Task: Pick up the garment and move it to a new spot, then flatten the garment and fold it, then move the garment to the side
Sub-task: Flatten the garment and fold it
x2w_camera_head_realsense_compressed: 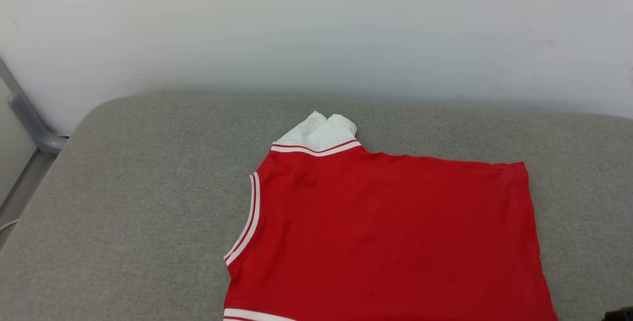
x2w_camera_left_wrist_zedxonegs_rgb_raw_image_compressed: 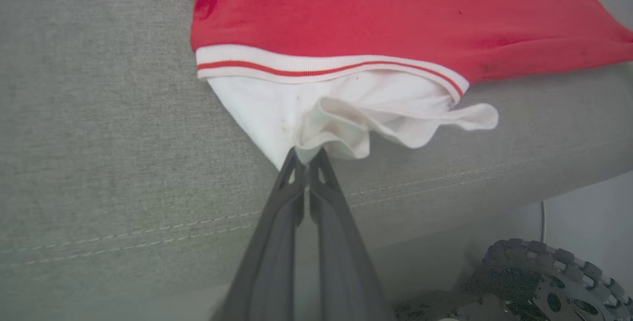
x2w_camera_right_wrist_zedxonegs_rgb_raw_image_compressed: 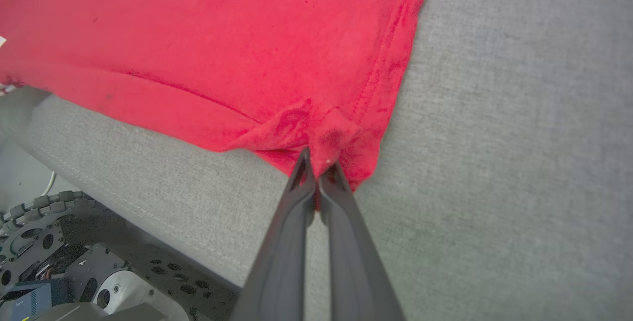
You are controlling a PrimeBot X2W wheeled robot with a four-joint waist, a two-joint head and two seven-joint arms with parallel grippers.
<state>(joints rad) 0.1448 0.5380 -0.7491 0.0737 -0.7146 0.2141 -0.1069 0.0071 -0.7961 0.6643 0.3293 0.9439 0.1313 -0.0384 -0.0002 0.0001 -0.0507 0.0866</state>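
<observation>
The garment (x2w_camera_head_realsense_compressed: 390,232) is a red jersey with white sleeves and striped trim, lying spread on a grey cushion with plain red cloth facing up; no print shows. One white sleeve (x2w_camera_head_realsense_compressed: 321,133) points toward the wall. In the left wrist view my left gripper (x2w_camera_left_wrist_zedxonegs_rgb_raw_image_compressed: 306,155) is shut on the edge of the other white sleeve (x2w_camera_left_wrist_zedxonegs_rgb_raw_image_compressed: 346,118) of the garment (x2w_camera_left_wrist_zedxonegs_rgb_raw_image_compressed: 376,9), near the cushion's front edge. In the right wrist view my right gripper (x2w_camera_right_wrist_zedxonegs_rgb_raw_image_compressed: 316,165) is shut on a bunched red bottom corner of the garment (x2w_camera_right_wrist_zedxonegs_rgb_raw_image_compressed: 237,44).
The grey cushion (x2w_camera_head_realsense_compressed: 133,202) runs up to a white wall (x2w_camera_head_realsense_compressed: 316,24). A grey metal frame leg (x2w_camera_head_realsense_compressed: 29,113) stands at the far left. My wheeled base (x2w_camera_right_wrist_zedxonegs_rgb_raw_image_compressed: 74,261) sits below the cushion's front edge (x2w_camera_left_wrist_zedxonegs_rgb_raw_image_compressed: 148,234).
</observation>
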